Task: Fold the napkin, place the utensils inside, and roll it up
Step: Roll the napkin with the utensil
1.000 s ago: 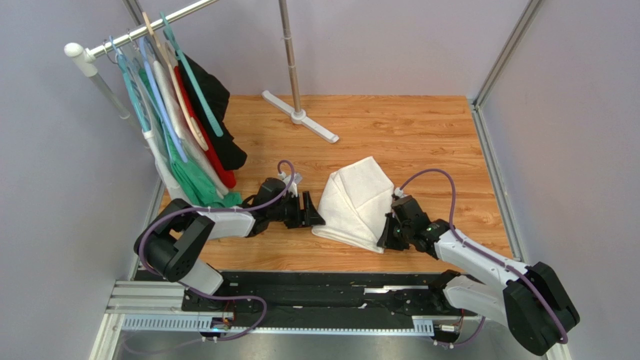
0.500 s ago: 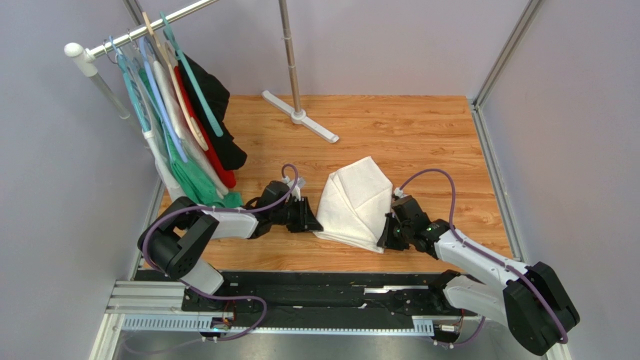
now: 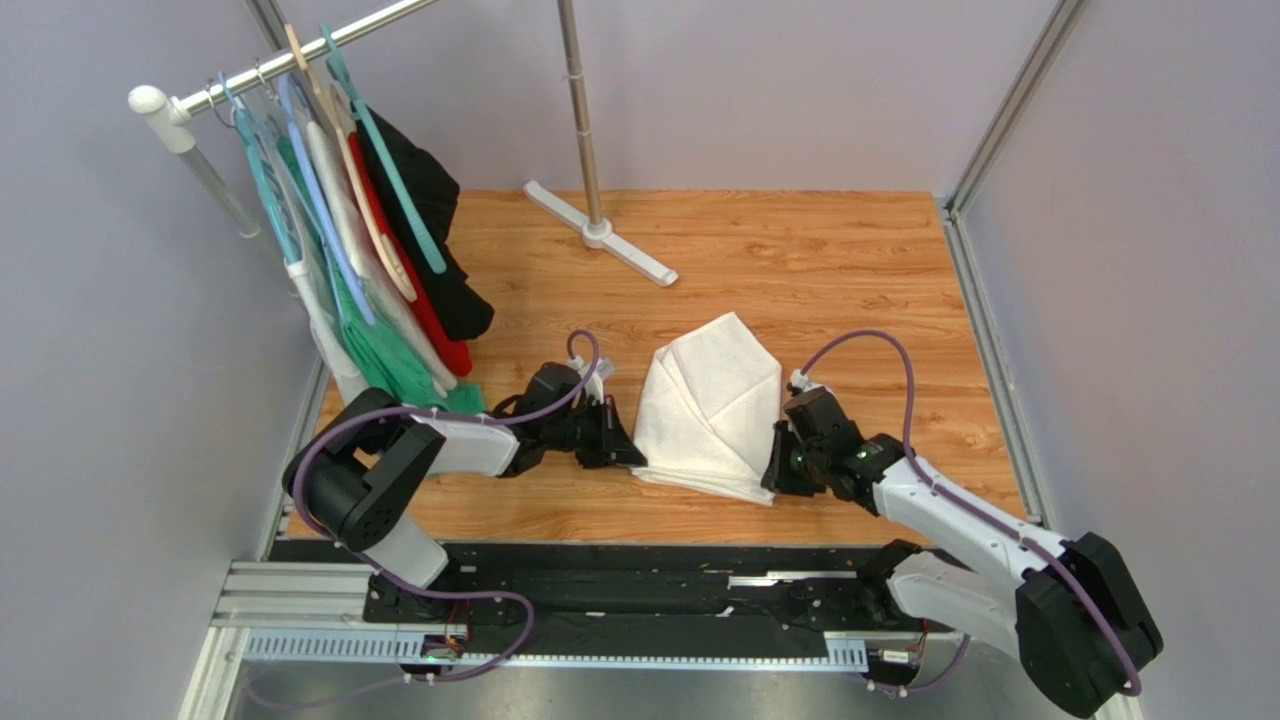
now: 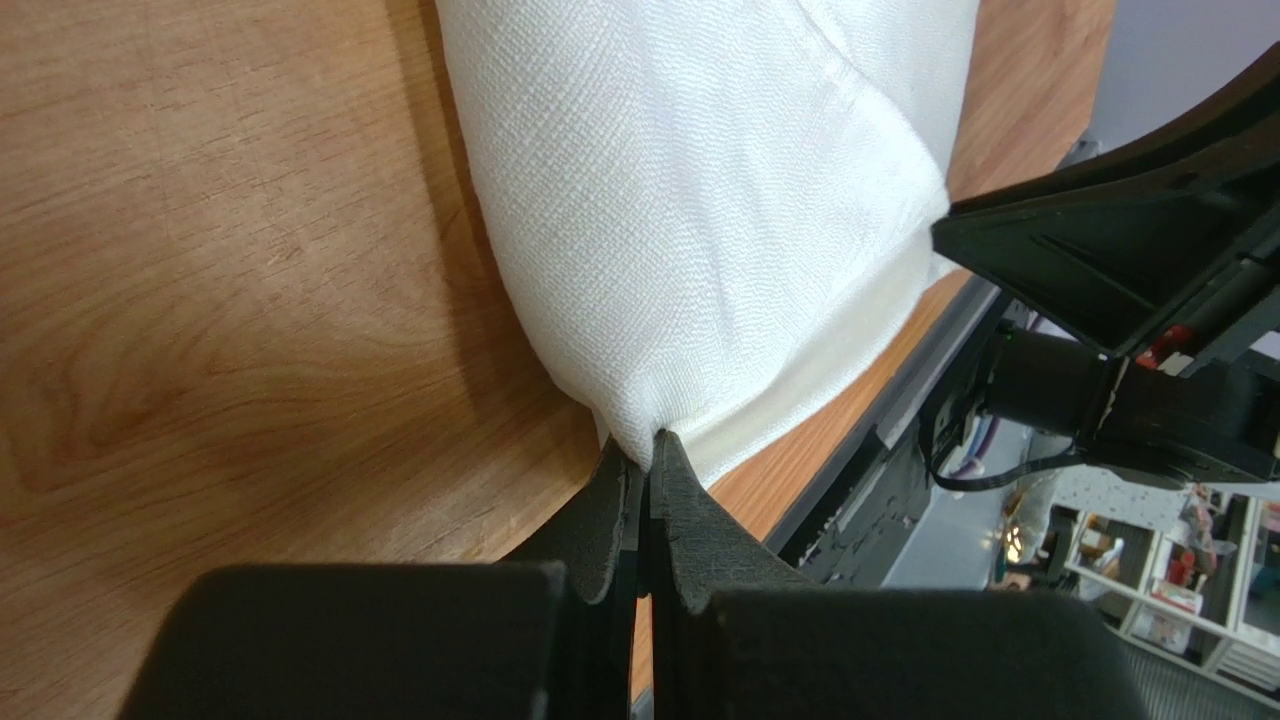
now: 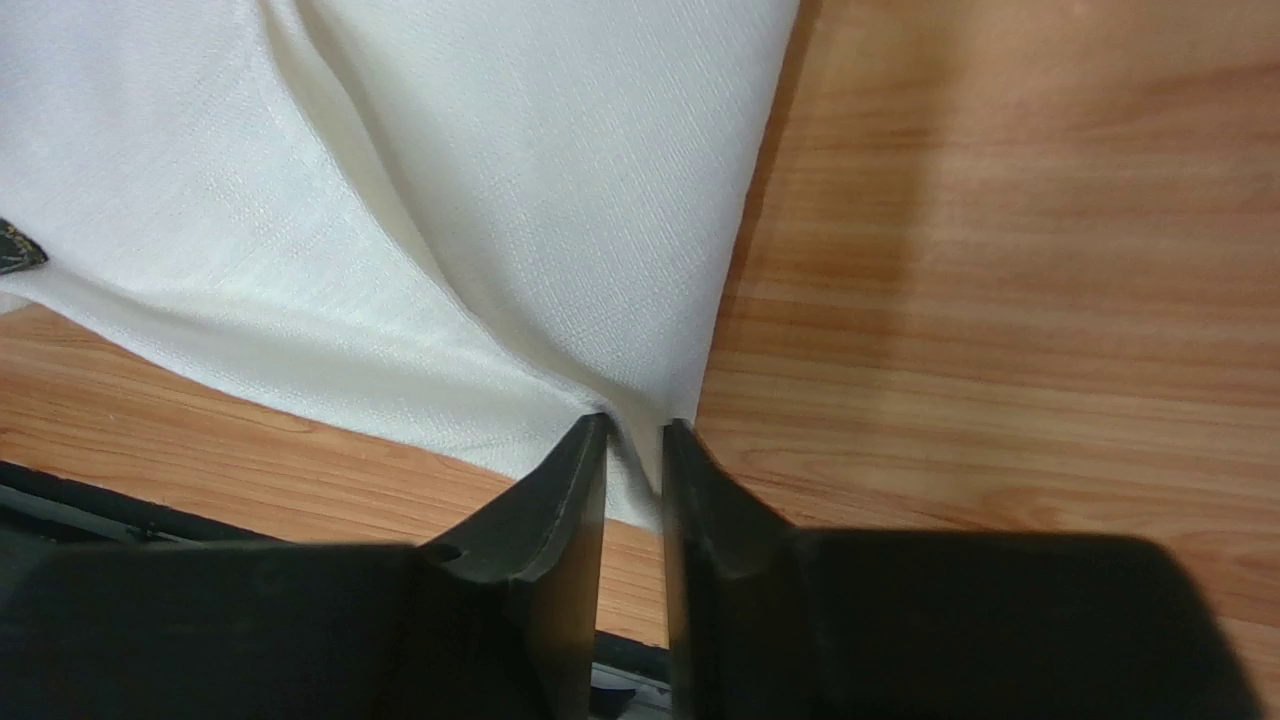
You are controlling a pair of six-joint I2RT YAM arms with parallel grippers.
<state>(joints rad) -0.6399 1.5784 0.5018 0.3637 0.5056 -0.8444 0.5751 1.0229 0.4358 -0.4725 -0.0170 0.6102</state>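
Observation:
The white napkin lies folded into a tapered bundle on the wooden table. My left gripper is at its near left corner. In the left wrist view the left gripper is shut, pinching a pointed fold of the napkin. My right gripper is at the near right corner. In the right wrist view the right gripper shows a narrow gap, with the napkin edge lying between its tips. The utensils are out of view.
A clothes rail with several hanging garments stands at the back left. The foot of a metal stand rests at the back centre. A black rail runs along the near table edge. Grey walls close in both sides.
My left gripper moved right to the napkin's corner and closed on it. My right gripper's jaws parted slightly around the cloth they had pinched.

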